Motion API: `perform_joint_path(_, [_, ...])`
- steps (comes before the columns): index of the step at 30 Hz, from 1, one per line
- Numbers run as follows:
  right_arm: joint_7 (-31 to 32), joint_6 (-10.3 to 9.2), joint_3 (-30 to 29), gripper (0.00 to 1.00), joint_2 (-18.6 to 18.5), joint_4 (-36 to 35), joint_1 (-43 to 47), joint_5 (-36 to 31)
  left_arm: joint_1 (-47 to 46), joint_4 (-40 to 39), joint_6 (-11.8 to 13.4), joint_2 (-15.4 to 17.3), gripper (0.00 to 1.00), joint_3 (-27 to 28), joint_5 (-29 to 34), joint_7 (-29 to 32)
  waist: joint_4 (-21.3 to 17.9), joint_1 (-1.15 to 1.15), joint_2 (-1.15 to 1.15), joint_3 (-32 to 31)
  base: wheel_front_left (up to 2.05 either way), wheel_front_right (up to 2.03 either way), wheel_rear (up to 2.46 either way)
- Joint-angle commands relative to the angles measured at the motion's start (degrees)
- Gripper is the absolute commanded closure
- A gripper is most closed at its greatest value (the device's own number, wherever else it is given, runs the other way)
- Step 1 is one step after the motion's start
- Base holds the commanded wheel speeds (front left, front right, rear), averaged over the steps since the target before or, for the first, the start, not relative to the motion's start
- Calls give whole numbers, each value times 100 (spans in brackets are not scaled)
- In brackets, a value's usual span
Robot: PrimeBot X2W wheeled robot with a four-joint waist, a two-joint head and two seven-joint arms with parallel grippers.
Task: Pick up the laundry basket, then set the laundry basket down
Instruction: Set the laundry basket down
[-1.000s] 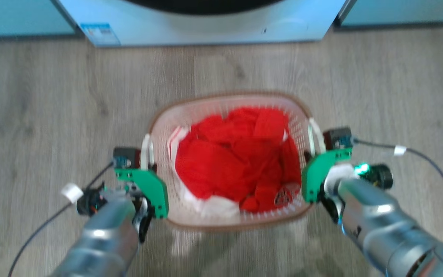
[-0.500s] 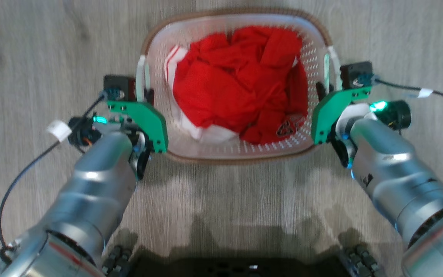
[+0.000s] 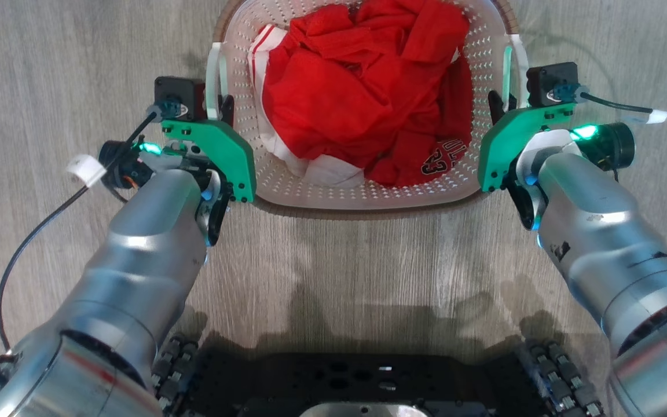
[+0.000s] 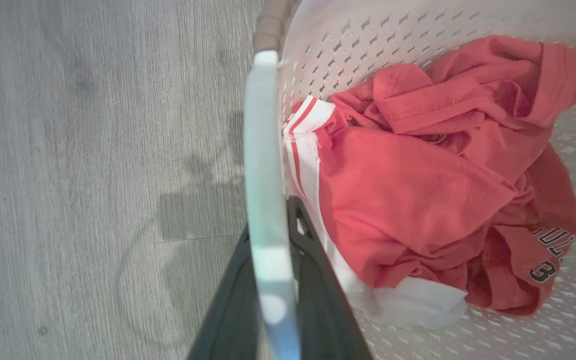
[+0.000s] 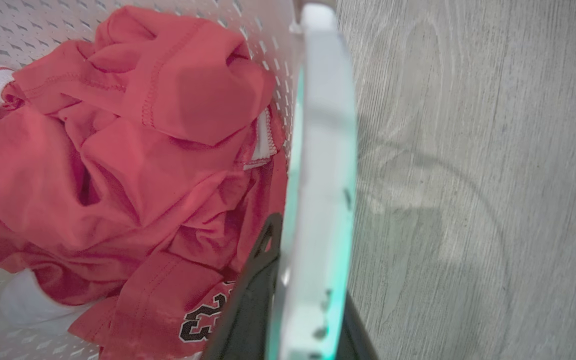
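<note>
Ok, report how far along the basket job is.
Done: left gripper and right gripper are each shut on a white side handle of the laundry basket, red clothing inside. In hand: setting the basket down. To do: letting go.

From the head we look steeply down from well above onto the wood floor (image 3: 368, 260), the laundry basket (image 3: 322, 191) cut by the top edge; our left wrist camera sits close along the left handle (image 4: 263, 150), facing down into the basket; the right wrist mirrors it along the right handle (image 5: 323, 150); all three views share the red clothes (image 3: 356, 87).
</note>
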Motion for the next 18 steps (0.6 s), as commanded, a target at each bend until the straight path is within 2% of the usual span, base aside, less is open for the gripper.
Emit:
perform_joint_path(1, [-80, -9, 21, 100, 35, -32, 199, -141, -74, -50, 37, 203, 100, 109, 75, -79, 6, 0, 0, 22, 0, 0, 0])
perform_joint_path(18, [-30, -9, -866, 100, 108, -32, 215, -1130, -60, -163, 1, 203, 100, 159, 153, -80, 63, 0, 0, 186, 0, 0, 0])
